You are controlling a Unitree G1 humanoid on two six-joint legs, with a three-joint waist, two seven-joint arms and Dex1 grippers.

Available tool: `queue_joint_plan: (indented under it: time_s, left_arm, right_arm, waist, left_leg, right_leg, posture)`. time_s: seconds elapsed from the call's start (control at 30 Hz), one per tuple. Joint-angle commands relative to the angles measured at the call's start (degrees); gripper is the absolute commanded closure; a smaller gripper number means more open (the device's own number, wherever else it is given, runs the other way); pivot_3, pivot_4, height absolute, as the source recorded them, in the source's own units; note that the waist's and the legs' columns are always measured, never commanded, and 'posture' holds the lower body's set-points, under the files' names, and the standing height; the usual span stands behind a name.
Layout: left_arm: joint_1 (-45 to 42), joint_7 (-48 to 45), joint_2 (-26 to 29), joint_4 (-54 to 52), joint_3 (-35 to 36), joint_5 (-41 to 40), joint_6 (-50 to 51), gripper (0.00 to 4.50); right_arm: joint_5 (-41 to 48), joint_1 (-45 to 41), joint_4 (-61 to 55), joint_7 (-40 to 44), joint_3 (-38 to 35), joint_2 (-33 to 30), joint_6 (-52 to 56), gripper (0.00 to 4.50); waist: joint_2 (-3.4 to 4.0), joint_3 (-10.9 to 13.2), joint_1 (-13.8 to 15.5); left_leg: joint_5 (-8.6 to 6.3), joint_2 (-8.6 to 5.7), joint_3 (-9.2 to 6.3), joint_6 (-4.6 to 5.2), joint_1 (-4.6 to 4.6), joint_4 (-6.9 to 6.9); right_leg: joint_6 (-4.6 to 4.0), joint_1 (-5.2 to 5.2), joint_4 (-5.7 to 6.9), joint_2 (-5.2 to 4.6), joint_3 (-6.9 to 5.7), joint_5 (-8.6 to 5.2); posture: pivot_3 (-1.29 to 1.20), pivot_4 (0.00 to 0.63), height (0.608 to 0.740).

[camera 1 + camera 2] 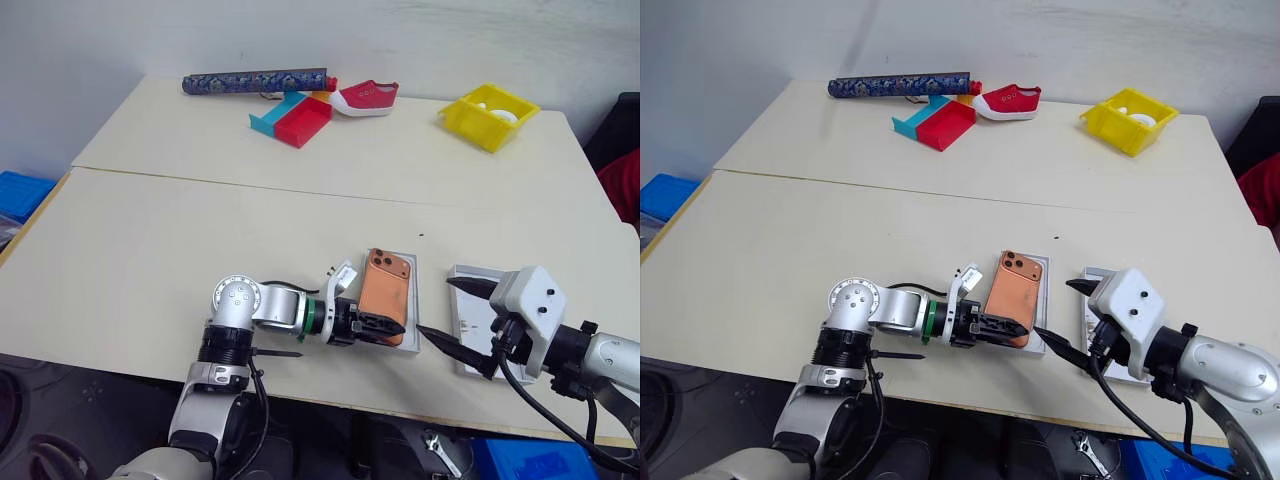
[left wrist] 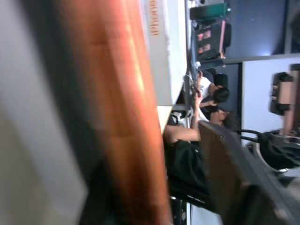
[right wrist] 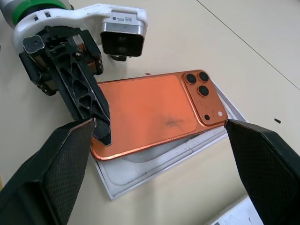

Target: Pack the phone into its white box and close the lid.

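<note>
Orange letters on the white box (image 2: 164, 42) side — too blurred to read.

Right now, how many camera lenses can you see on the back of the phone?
3, grouped at the far end of the phone: two side by side near the corner, one just below them. None seems hidden.

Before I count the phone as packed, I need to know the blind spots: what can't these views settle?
- Whether the phone lies flat inside the white box: it covers the tray, and one end overhangs.
- Whether the left gripper grips the phone's end: its upper finger hides the contact.
- Left wrist view: the phone is a close blur.
- The lid: the right gripper hides part.
</note>
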Motion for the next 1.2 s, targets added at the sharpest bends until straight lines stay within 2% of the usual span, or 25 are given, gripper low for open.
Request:
queue_joint_plan:
  time_s: [0.03, 0.07, 0.3, 0.5, 0.73, 0.9, 1.2]
  left_arm:
    - [-1.26, -4.05, 1.54, -3.38, -2.84, 0.42, 0.10, 1.25]
    - [-1.35, -4.94, 1.93, -3.76, -3.30, 0.49, 0.10, 0.96]
    - [-4.30, -11.07, 4.80, -5.29, -6.84, 2.13, 0.10, 0.96]
    - [-6.21, -18.11, 8.63, -9.12, -11.45, 6.99, -1.43, 0.96]
    - [-7.61, -25.30, 9.67, -9.83, -15.39, 11.21, -4.27, 0.96]
    - [-8.96, -32.06, 13.39, -12.38, -20.08, 14.49, -7.69, 0.96]
    - [-10.06, -38.54, 16.01, -12.85, -22.18, 17.83, -9.57, 0.96]
  right_arm:
    - [0.71, 0.25, -1.03, -0.87, -0.44, -0.59, -1.23, 0.00]
    - [0.74, 0.35, -1.05, -1.00, -0.39, -0.55, -1.30, 0.00]
    - [0.77, 0.79, -0.86, -2.42, 0.58, 0.17, -2.26, 0.00]
    - [0.96, 1.13, -0.90, -3.84, 0.87, 0.73, -2.89, 0.00]
    - [1.29, 1.70, -1.12, -5.38, 0.72, 1.02, -3.44, 0.00]
    - [1.67, 2.38, -1.34, -5.79, 0.32, 0.74, -3.57, 0.00]
    - [1.86, 3.82, -1.83, -6.90, 0.68, 1.21, -4.41, 0.00]
  waist:
    - [0.00, 0.00, -0.03]
    - [0.00, 0.00, -0.08]
    - [0.00, 0.00, -0.15]
    - [0.00, 0.00, -0.17]
    - [0.00, 0.00, -0.16]
    - [0.01, 0.00, -0.22]
    - [0.01, 0.00, -0.25]
  left_leg:
    - [0.01, 0.00, 0.00, -0.01, 0.00, 0.00]
    - [0.01, 0.01, 0.00, -0.02, 0.01, 0.01]
    - [0.04, 0.01, 0.03, -0.03, 0.02, 0.02]
    - [0.04, 0.00, 0.03, -0.01, 0.01, 0.03]
    - [0.05, 0.00, 0.03, 0.01, 0.01, 0.03]
    - [0.06, 0.01, 0.03, 0.02, 0.00, 0.03]
    - [0.08, 0.01, 0.04, 0.07, 0.00, 0.05]
  right_leg:
    - [0.00, 0.00, 0.02, 0.00, 0.00, 0.00]
    - [0.00, 0.00, 0.03, 0.01, 0.00, 0.00]
    - [0.00, 0.00, 0.09, 0.02, 0.02, 0.00]
    - [0.00, -0.01, 0.07, 0.01, 0.03, 0.00]
    - [0.00, -0.01, 0.07, 0.01, 0.03, 0.00]
    - [-0.01, -0.01, 0.07, 0.02, 0.04, 0.00]
    - [-0.01, -0.01, 0.09, 0.01, 0.07, 0.00]
  posture:
    - [0.00, 0.150, 0.740]
    - [0.00, 0.150, 0.740]
    - [0.00, 0.150, 0.740]
    - [0.00, 0.150, 0.740]
    - [0.00, 0.150, 0.740]
    - [0.00, 0.150, 0.740]
    - [0.00, 0.150, 0.740]
